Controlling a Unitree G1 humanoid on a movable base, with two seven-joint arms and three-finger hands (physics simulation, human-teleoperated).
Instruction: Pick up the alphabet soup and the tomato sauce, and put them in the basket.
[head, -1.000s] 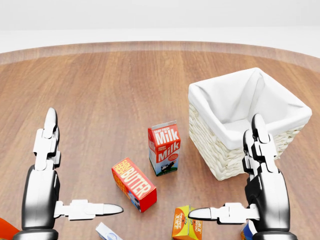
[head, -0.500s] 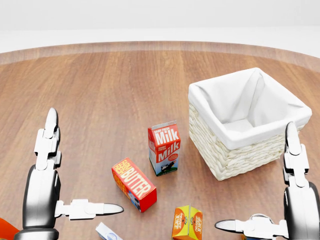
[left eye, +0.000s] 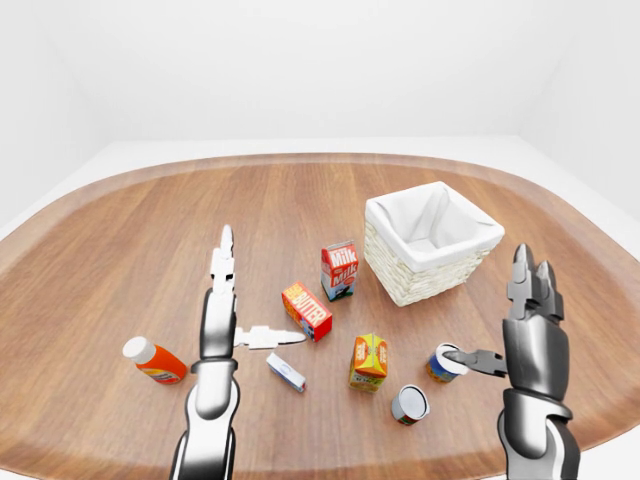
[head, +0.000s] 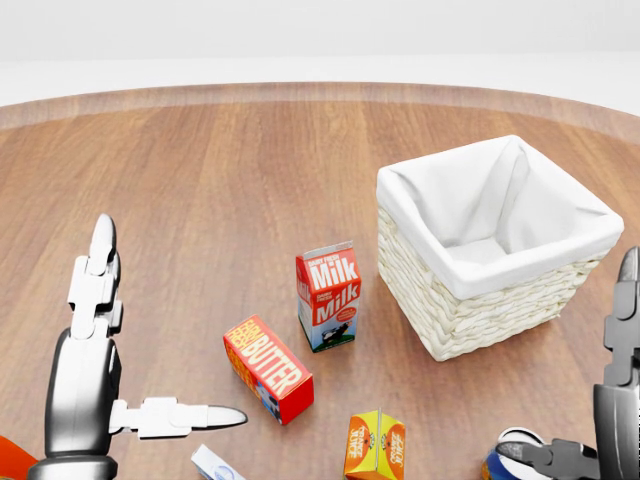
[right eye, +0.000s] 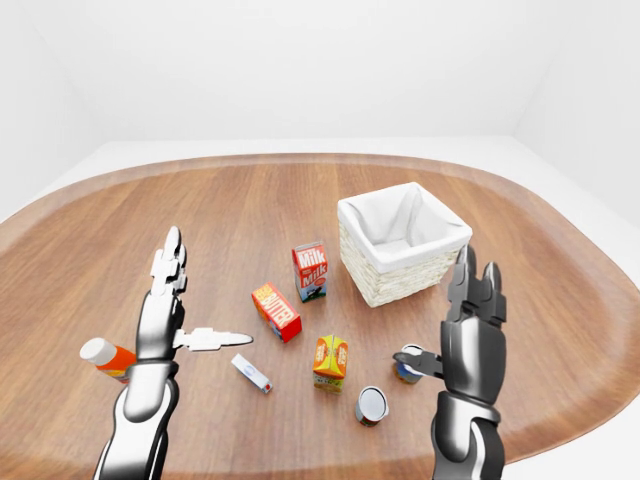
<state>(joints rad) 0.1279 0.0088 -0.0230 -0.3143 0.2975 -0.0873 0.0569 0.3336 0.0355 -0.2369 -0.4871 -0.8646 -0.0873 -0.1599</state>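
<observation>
The right hand (left eye: 530, 335) stands upright at the near right of the wooden counter (left eye: 150, 240), its fingers (left eye: 522, 278) spread and its thumb reaching left onto the top of a blue-labelled can (left eye: 445, 364) without closing round it. A second can (left eye: 409, 404), standing upright, rests just to the near left of the first; which is the soup and which the sauce cannot be told. The basket (left eye: 430, 242), lined in white, sits farther off and apart from both cans. The left hand (left eye: 220, 310) hovers with fingers spread beside a butter box (left eye: 307, 311). A milk carton (left eye: 339, 271), a juice carton (left eye: 368, 361), a small white box (left eye: 285, 372) and an orange bottle (left eye: 154, 361) also stand on the counter.
</observation>
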